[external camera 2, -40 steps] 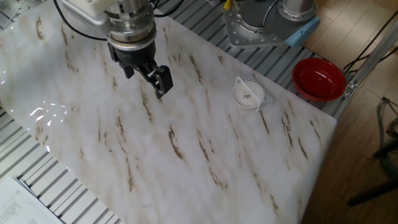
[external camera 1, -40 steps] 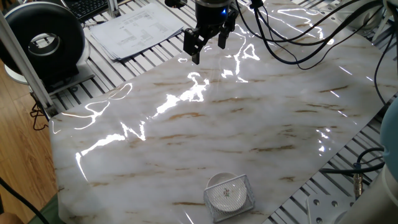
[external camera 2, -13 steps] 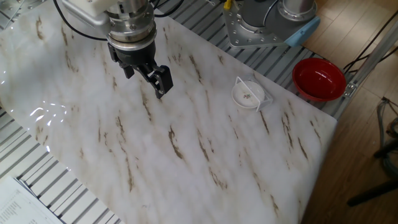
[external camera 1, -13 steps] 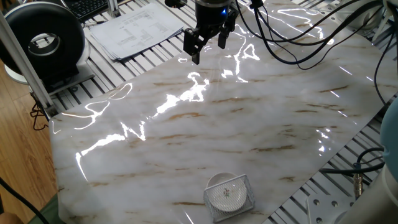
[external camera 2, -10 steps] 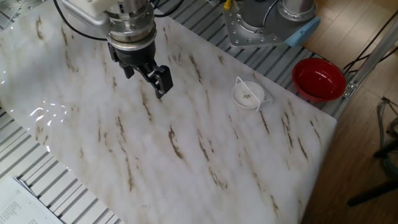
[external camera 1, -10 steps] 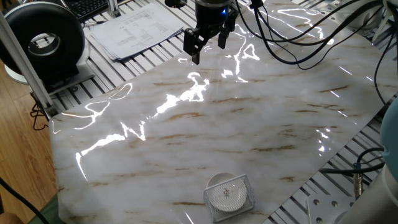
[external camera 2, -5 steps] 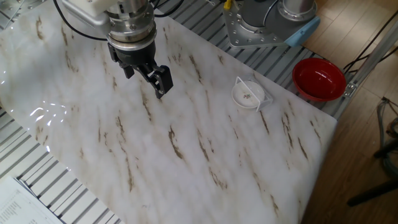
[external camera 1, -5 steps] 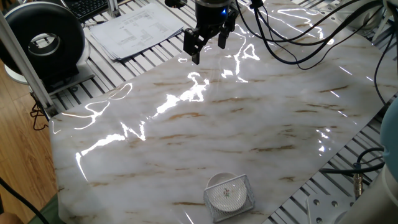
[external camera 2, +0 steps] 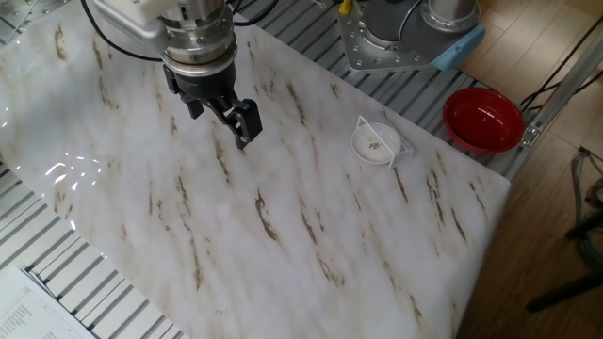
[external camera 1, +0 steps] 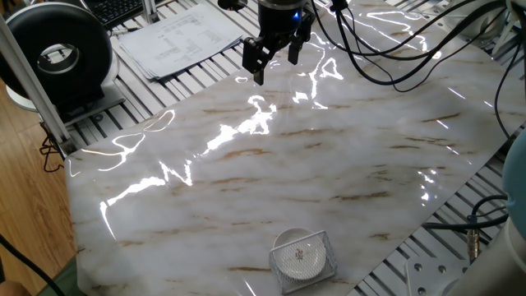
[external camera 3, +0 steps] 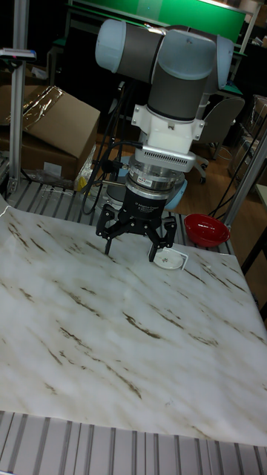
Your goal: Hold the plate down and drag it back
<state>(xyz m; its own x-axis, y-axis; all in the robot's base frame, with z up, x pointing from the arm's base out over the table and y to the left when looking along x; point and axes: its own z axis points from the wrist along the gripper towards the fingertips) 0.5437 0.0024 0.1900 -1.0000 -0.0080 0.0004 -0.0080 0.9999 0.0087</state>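
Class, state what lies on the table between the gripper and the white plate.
Nothing: only bare marble tabletop separates the open gripper from the plate. Both of the wide fixed views show this stretch plainly.

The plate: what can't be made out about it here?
- Centre motif: only a tiny dark speck on the plate in the other fixed view, unreadable.
- One fixed view: motif lost in blur and the wire basket mesh.
- Tall fixed view: a finger of the gripper overlaps its left edge.
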